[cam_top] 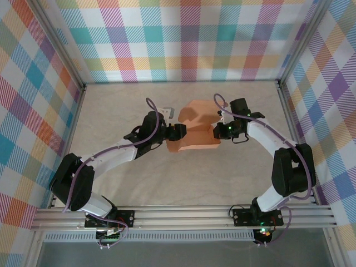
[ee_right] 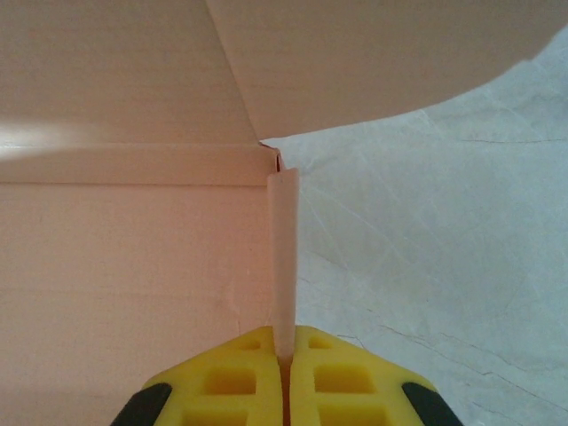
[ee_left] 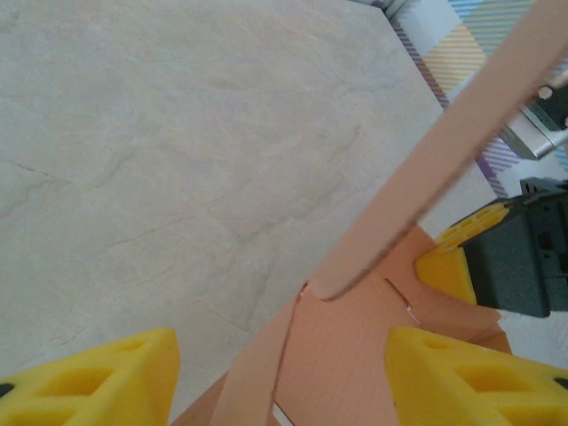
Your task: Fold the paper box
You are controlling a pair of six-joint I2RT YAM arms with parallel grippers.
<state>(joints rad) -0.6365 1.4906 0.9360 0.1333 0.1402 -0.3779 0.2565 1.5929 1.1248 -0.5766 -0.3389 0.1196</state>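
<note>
We are looking at the paper box (cam_top: 192, 142) (ee_left: 342, 364) (ee_right: 133, 257) lying around the middle of the worktop (cam_top: 111, 111) (ee_left: 177, 133) (ee_right: 461, 231), a little nearer its far edge than its near one. The salmon-orange card is partly opened out, with one panel lifting off the surface.

The left gripper (cam_top: 178, 132) (ee_left: 284, 382) is reaching in at the box's left edge. Its yellow fingers (ee_left: 98, 382) are standing wide apart with card passing between them. We cannot tell whether either pad is touching the card.

The right gripper (cam_top: 218, 132) (ee_right: 286, 368) is meeting the box at its right edge. Its yellow fingers (ee_right: 231, 382) are pressing together on a thin side tab (ee_right: 282, 257), which is standing on edge between them.

In the left wrist view a raised flap (ee_left: 444, 151) is slanting from the centre to the upper right corner. It is blocking part of the right gripper, whose yellow finger (ee_left: 448, 257) is peeking out just beside it. In the right wrist view a large panel (ee_right: 382, 53) is leaning overhead and covering the worktop's far part.

Plaid walls (cam_top: 183, 39) are closing in the far, left and right edges. A metal frame rail (cam_top: 183, 214) is running along the near edge, and a purple cable (cam_top: 149, 104) is looping above the left arm.
</note>
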